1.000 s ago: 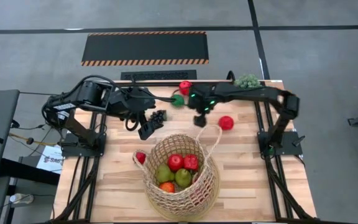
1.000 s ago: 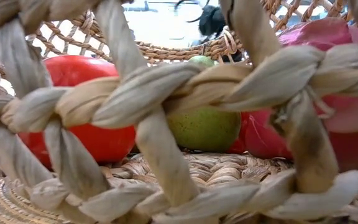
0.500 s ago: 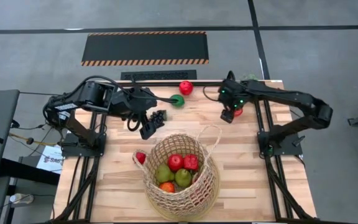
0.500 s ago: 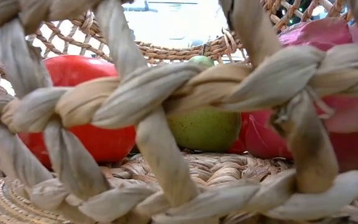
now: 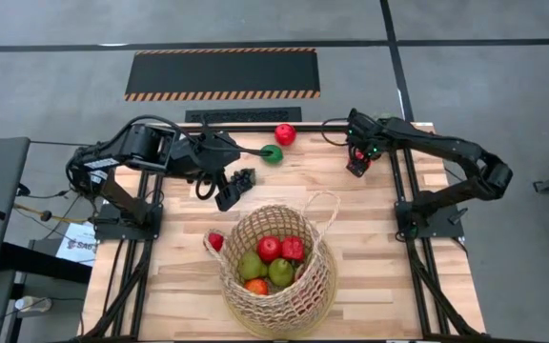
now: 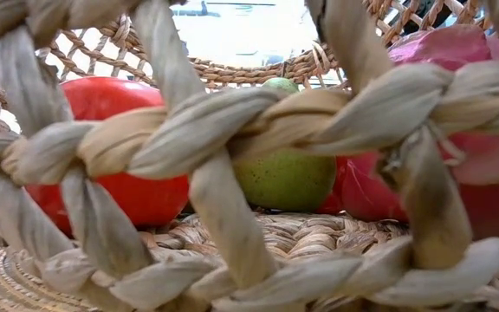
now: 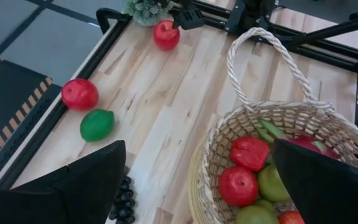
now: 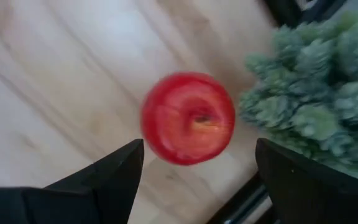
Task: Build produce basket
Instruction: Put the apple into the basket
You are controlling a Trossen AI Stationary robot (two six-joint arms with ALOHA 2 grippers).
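The wicker basket [image 5: 279,272] stands near the table's front edge and holds red and green produce [image 5: 269,249]. From inside it, the low view shows a red fruit [image 6: 119,147], a green pear [image 6: 286,178] and a pink fruit [image 6: 483,147]. My right gripper [image 8: 197,186] hangs open above a red apple [image 8: 188,118] near the far right corner, beside a pale green spiky ball [image 8: 316,106]. Its fingers stand apart from the apple. My left gripper [image 5: 225,197] waits open over the dark grapes [image 5: 244,177].
A red tomato [image 5: 284,134] and a green lime [image 5: 273,153] lie by the far edge. One red fruit [image 5: 216,241] rests against the basket's left outside. The basket's loop handle [image 7: 263,56] sticks out toward the far side. Bare wood [image 5: 379,248] lies right of the basket.
My right gripper has swung from the far middle of the table toward the right edge and far corner, turning as it went, and now hangs over the red apple. The apple lies closer to the far right corner than before. My left arm has kept still.
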